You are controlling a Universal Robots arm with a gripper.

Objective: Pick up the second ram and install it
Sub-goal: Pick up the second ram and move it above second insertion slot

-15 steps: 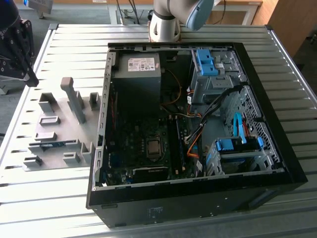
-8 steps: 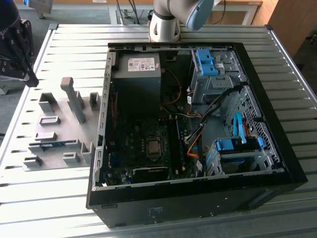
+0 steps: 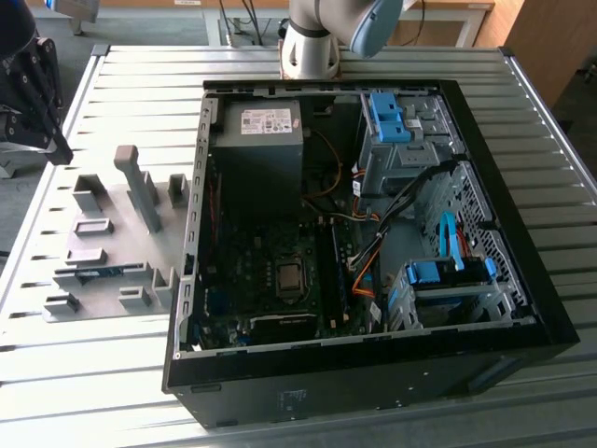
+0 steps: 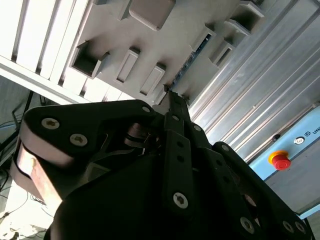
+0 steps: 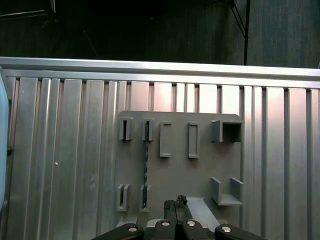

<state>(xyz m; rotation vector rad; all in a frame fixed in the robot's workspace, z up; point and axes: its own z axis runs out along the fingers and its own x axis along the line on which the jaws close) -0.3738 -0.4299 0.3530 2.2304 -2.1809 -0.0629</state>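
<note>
Blue second ram [image 3: 98, 272] lies in grey fixture [image 5: 180, 175] slots — jaws pressed together, gripping nothing, near fixture.

The arm [image 3: 312, 42] was a smooth silver-grey tube, with a rounded light-blue cap [image 3: 373, 23] closing off its joint. The gripper [image 4: 172, 97] was matt black throughout, built of flat linkage plates with rounded corners, pinned by bright silver screw heads [image 4: 180, 200] and narrowing to slim dark fingers [image 5: 170, 206]. In the second wrist view a coppery-brown band [image 4: 30, 170] curved round one side of its body, and in the first wrist view four silver screws [image 5: 165, 223] sat in a shallow arc.
</note>
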